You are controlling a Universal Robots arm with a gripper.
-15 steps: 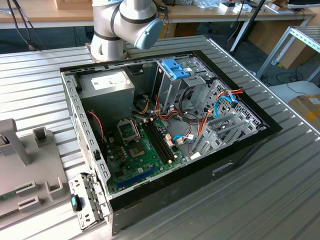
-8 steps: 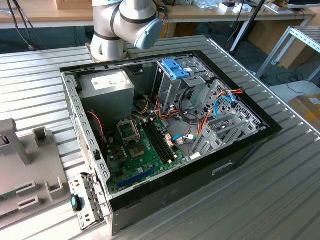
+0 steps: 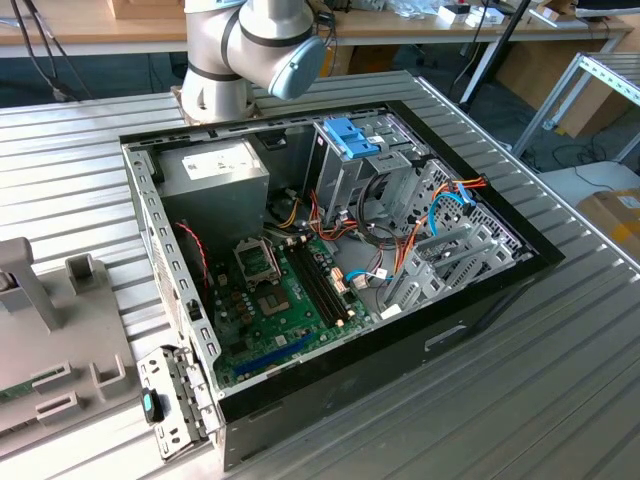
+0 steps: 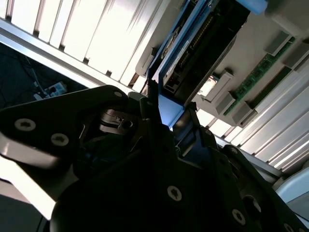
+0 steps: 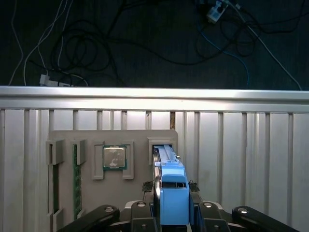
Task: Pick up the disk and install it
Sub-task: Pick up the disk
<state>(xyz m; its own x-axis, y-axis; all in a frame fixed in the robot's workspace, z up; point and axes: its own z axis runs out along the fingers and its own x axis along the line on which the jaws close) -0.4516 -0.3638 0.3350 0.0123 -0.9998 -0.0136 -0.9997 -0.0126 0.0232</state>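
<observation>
Tool (image 5: 174,189): we see it narrow, clamped on the disk (image 5: 168,162) at its blue end.
Disk: on edge in the holder (image 5: 135,140) slot, on the worktop (image 5: 241,154).
Long axis: running straight away from the tool.

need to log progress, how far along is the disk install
Nothing looks finished. In hand: the gripper has its jaws against both sides of the disk, which stands in its slot in the grey holder tray. Left: it is not yet in the open computer case.
</observation>
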